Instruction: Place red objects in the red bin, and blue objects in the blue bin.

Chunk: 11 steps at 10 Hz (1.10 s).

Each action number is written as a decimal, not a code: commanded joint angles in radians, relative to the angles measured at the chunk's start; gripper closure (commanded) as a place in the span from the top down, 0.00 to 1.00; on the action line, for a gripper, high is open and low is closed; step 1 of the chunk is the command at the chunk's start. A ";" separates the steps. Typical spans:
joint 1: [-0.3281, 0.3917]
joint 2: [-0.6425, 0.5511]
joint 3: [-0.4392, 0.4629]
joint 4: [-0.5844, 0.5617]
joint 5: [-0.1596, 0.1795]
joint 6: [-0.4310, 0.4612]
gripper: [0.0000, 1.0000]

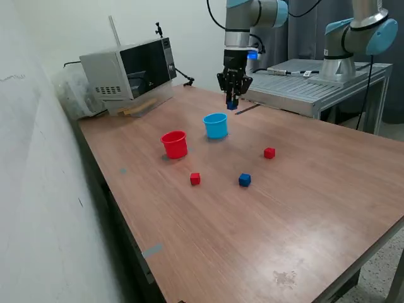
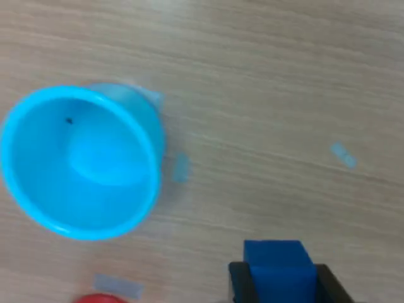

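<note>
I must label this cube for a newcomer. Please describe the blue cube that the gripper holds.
Find the light blue cup on the wooden table. Above it hangs the gripper, shut on a dark blue cube. The other blue cube lies on the table.

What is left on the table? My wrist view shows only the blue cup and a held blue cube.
Observer: Three loose cubes: the near red cube, the loose blue cube beside it, and the far red cube.
Operator: Where is the red cup?
Observer: The red cup stands just to the exterior view's left of the blue cup.
Operator: Am I high?
Observer: The pincer and its held blue cube hang well above the blue cup's rim.
</note>
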 commanded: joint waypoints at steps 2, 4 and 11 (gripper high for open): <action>-0.108 -0.009 -0.002 0.013 -0.007 -0.004 0.00; -0.132 -0.002 -0.003 0.013 -0.006 -0.004 0.00; -0.149 0.107 -0.051 0.002 0.002 -0.004 0.00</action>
